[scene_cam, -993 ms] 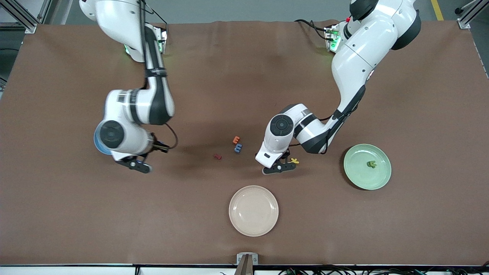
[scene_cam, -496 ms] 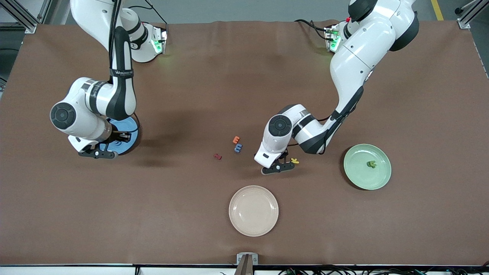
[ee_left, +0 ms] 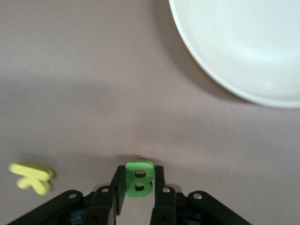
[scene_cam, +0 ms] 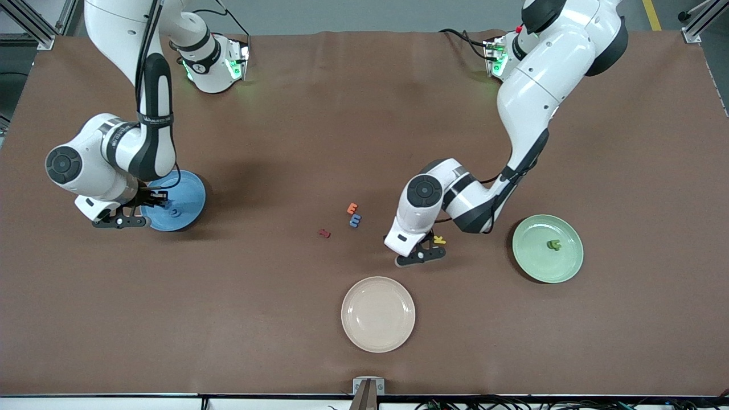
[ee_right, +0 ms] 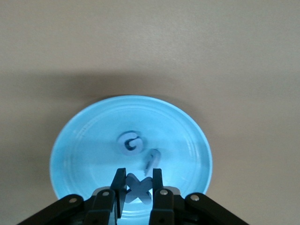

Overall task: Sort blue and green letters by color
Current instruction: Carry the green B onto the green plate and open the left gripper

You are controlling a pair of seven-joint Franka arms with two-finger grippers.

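Brown cloth covers the table (scene_cam: 319, 114), and I take the pale plate (scene_cam: 378, 314) near the front camera as my landmark. From the front view, my left hand (scene_cam: 421, 255) is low over the cloth just farther from the camera than that pale plate, a little toward the left arm's end; I cannot make out what it carries from here. A yellow letter (scene_cam: 439, 240) lies just beside it. The green plate (scene_cam: 564, 267) sits well toward the left arm's end from the pale plate, with one green letter (scene_cam: 553, 245) in it. Farther from the camera than the pale plate I see an orange letter (scene_cam: 352, 208) touching a blue letter (scene_cam: 355, 220), and a dark red letter (scene_cam: 324, 233) near them. The blue plate (scene_cam: 191, 196) sits well toward the right arm's end, and my right hand (scene_cam: 121, 221) hangs over its rim.

In the left wrist view, the left hand (ee_left: 137, 187) is clenched on a green letter B (ee_left: 138, 178), held upright between the fingers (ee_left: 161, 185). The pale plate (ee_left: 243, 42) lies near, and the yellow letter (ee_left: 32, 176) lies flat on the cloth beside the hand.

In the right wrist view, the right hand (ee_right: 137, 190) is clenched on a blue letter X (ee_right: 138, 189) over the blue plate (ee_right: 75, 140). Two more blue letters lie in that plate: a round one (ee_right: 131, 142) and a thin one (ee_right: 151, 159).
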